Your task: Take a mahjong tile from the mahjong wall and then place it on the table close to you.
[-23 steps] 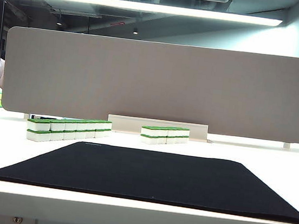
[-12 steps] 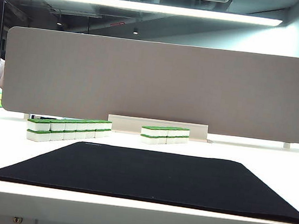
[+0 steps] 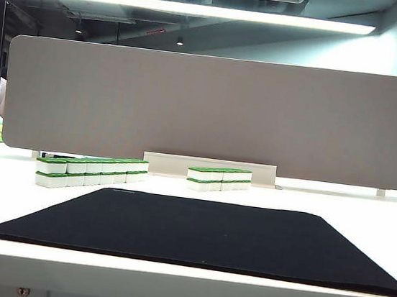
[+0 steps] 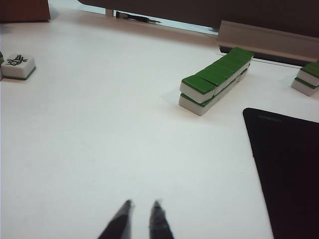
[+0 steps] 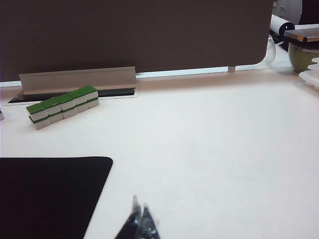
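The mahjong wall stands in two green-topped rows, two tiles high: a left row (image 3: 91, 171) and a right row (image 3: 219, 178), beyond the black mat (image 3: 203, 232) on the white table (image 3: 364, 212). No arm shows in the exterior view. My left gripper (image 4: 143, 204) hovers over bare table well short of the left row (image 4: 214, 79), its tips a narrow gap apart with nothing between them. My right gripper (image 5: 139, 201) is shut and empty, beside the mat's corner (image 5: 50, 194), far from the right row (image 5: 62, 105).
A tall grey divider panel (image 3: 217, 111) backs the table, with a pale rail (image 3: 211, 166) at its foot. A single face-up tile (image 4: 18, 65) lies off to the side in the left wrist view. Bowls and containers (image 5: 301, 50) stand past the panel's end.
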`<state>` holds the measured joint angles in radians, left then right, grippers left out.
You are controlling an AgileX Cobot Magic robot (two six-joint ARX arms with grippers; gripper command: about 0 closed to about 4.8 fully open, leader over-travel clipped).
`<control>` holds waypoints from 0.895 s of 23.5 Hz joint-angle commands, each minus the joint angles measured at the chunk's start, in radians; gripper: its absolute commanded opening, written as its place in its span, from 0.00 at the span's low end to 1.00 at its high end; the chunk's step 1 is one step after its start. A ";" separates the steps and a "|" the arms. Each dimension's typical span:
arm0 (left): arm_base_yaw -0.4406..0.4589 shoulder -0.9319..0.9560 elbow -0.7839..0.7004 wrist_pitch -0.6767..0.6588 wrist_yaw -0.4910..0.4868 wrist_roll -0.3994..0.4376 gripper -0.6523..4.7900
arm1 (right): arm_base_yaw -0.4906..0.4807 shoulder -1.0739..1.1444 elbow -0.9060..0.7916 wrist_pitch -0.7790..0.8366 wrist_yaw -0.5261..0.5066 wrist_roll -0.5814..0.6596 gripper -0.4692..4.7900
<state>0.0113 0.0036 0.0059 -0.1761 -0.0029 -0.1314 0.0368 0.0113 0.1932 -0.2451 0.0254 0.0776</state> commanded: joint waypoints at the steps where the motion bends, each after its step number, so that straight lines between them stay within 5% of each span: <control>1: 0.003 0.001 0.002 -0.013 0.004 0.001 0.21 | 0.001 -0.002 0.012 0.010 -0.001 0.002 0.09; 21: 0.003 0.001 0.002 -0.013 0.007 0.000 0.21 | 0.001 0.226 0.153 0.090 -0.006 0.001 0.09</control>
<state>0.0113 0.0044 0.0059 -0.1761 -0.0029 -0.1314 0.0364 0.2199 0.3328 -0.1806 0.0238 0.0776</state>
